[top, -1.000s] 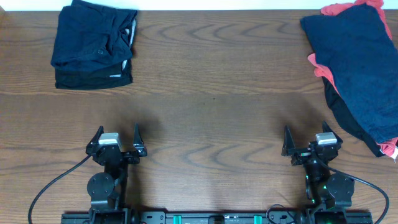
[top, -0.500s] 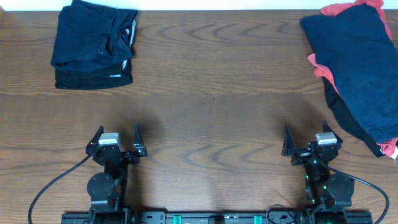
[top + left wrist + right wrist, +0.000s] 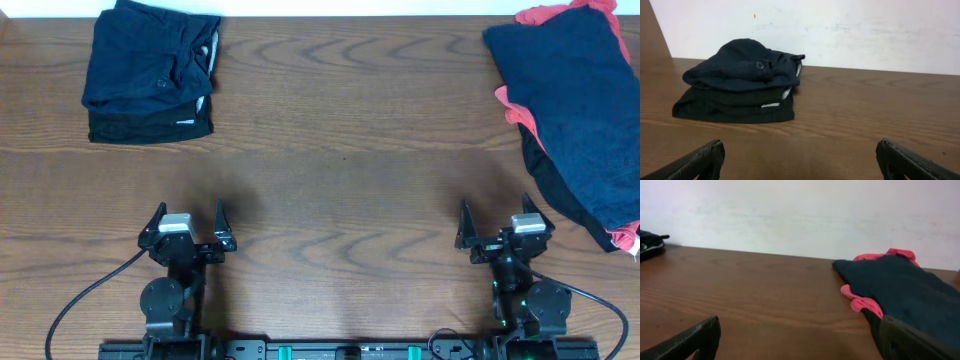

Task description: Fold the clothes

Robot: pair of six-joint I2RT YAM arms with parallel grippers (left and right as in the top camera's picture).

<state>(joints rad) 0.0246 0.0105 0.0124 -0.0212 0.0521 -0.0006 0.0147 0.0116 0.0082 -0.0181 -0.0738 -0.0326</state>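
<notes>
A neat stack of dark blue clothes (image 3: 150, 75) lies folded at the far left, with a small button (image 3: 760, 64) showing on top. At the far right lies a loose pile (image 3: 590, 150). It has a dark blue piece (image 3: 570, 90) on top, with a red-pink shirt (image 3: 512, 108) and a black piece (image 3: 556, 190) peeking out underneath.

Bright, even, soft light from above. Overhead view sharp; faint soft shadows on worktop (image 3: 340, 190), mild sheen on grain. Wrist views softer, fingers (image 3: 695, 161) at bottom edge blurred, wall (image 3: 865, 30) washed out. Dark clothes (image 3: 150, 75) lose fold detail.
</notes>
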